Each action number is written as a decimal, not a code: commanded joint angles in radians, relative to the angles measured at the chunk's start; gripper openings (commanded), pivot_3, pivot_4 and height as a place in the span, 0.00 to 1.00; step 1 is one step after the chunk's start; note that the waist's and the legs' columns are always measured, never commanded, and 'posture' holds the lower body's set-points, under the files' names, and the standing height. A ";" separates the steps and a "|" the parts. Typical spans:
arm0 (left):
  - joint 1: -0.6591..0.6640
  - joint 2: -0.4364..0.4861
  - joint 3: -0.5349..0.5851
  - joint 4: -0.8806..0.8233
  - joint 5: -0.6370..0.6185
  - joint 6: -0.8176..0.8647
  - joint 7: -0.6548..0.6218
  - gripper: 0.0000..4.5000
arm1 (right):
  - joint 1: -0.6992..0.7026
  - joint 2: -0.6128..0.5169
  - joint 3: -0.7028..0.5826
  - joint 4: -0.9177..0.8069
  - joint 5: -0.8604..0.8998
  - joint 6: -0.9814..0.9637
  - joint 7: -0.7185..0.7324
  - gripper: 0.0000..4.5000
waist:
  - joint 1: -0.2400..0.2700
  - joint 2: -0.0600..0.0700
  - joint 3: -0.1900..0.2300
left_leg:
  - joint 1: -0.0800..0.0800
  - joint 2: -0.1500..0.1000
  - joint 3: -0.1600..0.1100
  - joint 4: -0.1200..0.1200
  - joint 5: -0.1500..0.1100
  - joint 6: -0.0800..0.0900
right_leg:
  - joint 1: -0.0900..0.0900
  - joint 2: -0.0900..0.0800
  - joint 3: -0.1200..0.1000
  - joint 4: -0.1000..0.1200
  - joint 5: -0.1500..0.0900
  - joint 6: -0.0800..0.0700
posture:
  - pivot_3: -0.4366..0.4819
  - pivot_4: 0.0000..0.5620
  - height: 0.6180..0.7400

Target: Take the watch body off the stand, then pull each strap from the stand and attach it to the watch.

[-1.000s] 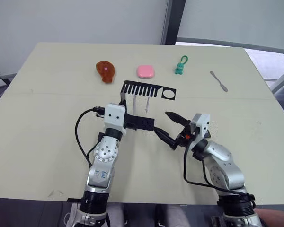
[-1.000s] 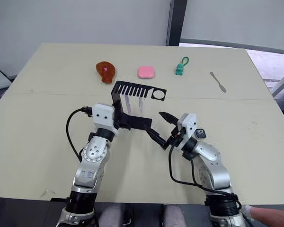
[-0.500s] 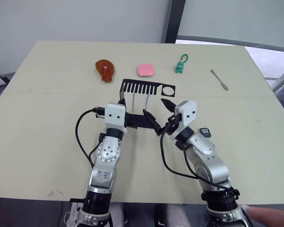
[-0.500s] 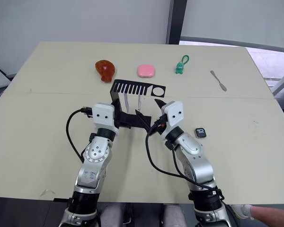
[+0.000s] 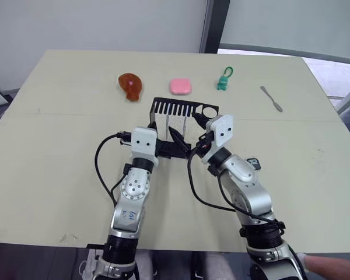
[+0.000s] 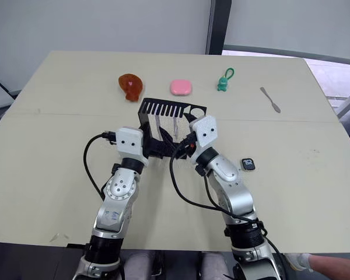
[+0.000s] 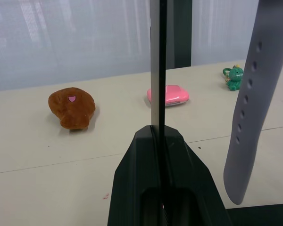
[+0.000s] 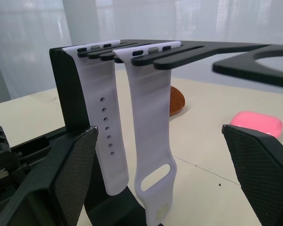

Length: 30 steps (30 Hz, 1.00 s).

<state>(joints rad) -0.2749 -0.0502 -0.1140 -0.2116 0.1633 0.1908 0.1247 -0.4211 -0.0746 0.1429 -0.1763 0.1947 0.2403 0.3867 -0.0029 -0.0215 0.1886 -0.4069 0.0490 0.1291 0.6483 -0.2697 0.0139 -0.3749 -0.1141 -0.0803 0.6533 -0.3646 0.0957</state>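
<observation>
the stand (image 6: 163, 111) is sitting near the middle of the table (image 6: 58, 157), a black bent sheet-metal bracket whose top arm is showing comb-like slots and, at its right end, a round ring hole. two straps are hanging from those slots, both pale white-lavender: the strap with small holes (image 8: 106, 136) nearer the upright, and the strap with an oval slot (image 8: 151, 155) (its lower end curling slightly) just beside it. the watch body (image 6: 248, 164) is lying flat on the table well to the right of the stand, a small rounded-square case with a dark screen; there are pale marks on the screen, possibly digits, but they are too small to read.

the left gripper (image 7: 159, 141) is pinching the stand's upright edge, its two black fingers pressed together on the thin metal. the right gripper (image 8: 158, 188) is sitting just in front of the hanging straps with its textured fingers (image 8: 73, 169) spread wide apart, one on each side of the two straps and touching neither.

along the far side of the table are resting a brown plush toy (image 6: 130, 86), a pink rounded case (image 6: 180, 87), a green dinosaur charm (image 6: 223, 83) and, at far right, a grey metal tool (image 6: 270, 100). no brand marks or labels are showing legibly anywhere.
</observation>
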 commanded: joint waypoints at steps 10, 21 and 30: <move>-0.027 -0.004 -0.009 -0.005 -0.001 -0.017 -0.019 0.00 | -0.014 0.010 -0.004 0.001 0.005 -0.055 0.010 0.01 | 0.000 0.000 0.000 | 0.000 0.000 0.000 0.000 0.000 0.000 | 0.000 0.000 0.000 0.000 0.000 0.000 | 0.48 0.27 1.00; -0.029 -0.004 0.002 -0.003 -0.002 -0.027 -0.012 0.00 | -0.006 -0.057 0.051 -0.004 -0.087 -0.192 0.047 0.01 | 0.000 0.000 0.000 | 0.000 0.000 0.000 0.000 0.000 0.000 | 0.000 0.000 0.000 0.000 0.000 0.000 | 0.48 0.27 1.00; -0.031 -0.007 0.013 0.002 -0.008 -0.024 -0.013 0.00 | 0.006 -0.090 0.067 0.008 -0.133 -0.300 0.063 0.01 | -0.001 0.000 0.000 | 0.000 0.000 0.000 0.000 0.000 0.000 | 0.000 0.000 0.000 0.000 0.000 0.000 | 0.48 0.27 1.00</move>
<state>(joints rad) -0.2937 -0.0505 -0.0977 -0.1883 0.1573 0.1826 0.1124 -0.4146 -0.1667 0.2015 -0.1470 0.0575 -0.0290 0.4317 -0.0043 -0.0215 0.1886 -0.4067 0.0495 0.1292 0.6484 -0.2694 0.0135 -0.3750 -0.1139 -0.0804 0.6531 -0.3646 0.0957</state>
